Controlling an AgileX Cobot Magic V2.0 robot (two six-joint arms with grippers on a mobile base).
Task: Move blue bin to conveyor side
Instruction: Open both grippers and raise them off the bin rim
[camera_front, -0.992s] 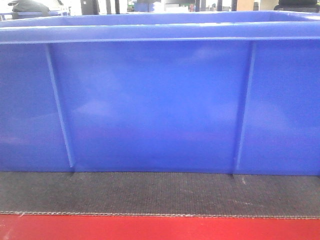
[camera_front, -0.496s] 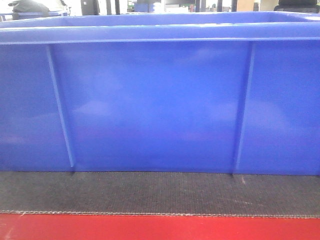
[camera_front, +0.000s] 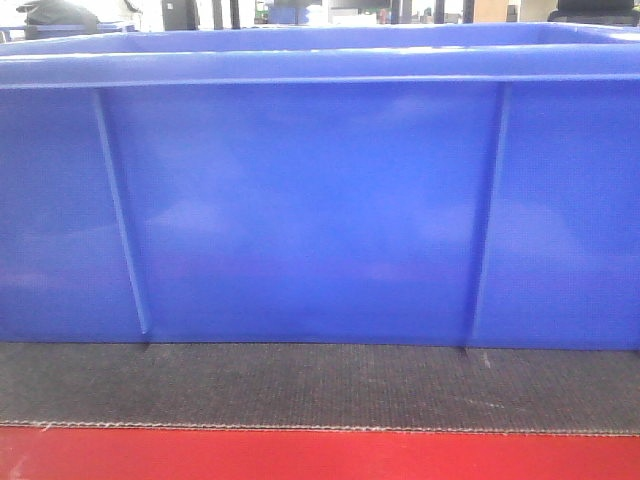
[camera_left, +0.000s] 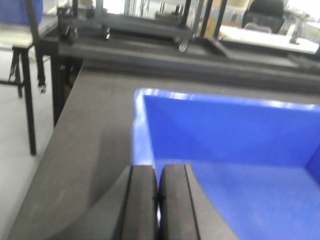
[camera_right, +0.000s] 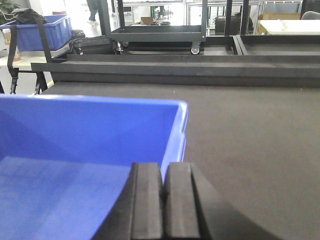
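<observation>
**A:** Fingers first: on the left gripper (camera_left: 158, 205) we see the two black pads (camera_left: 141, 205) pressed almost flat together, with just a sliver of blue showing in the seam. Looks to us like they're pinched on the left end wall of the blue bin (camera_left: 225, 145).

**B:** Same story on our side. The right gripper (camera_right: 163, 207) has its pads (camera_right: 148, 207) nearly closed, with a thin strip of blue wall caught between them at the opposite end of the bin. So we've got both arms clamped on the rim, one on each end wall.

**A:** And where's the bin sitting? In the front view its long side fills almost the whole frame, thick rolled rim on top and two thin vertical ribs running down the wall.

**B:** We see its base resting on the conveyor (camera_front: 320, 385), the dark woven belt, with a bare band of belt in front of it and then the red border strip (camera_front: 320, 455) along the bottom edge.

**A:** The wrist views show more dark belt stretching out beyond and to the sides of the bin. Inside looks empty from what we can see. Another blue crate (camera_right: 37, 32) sits well apart in the background, up on a stand.
</observation>
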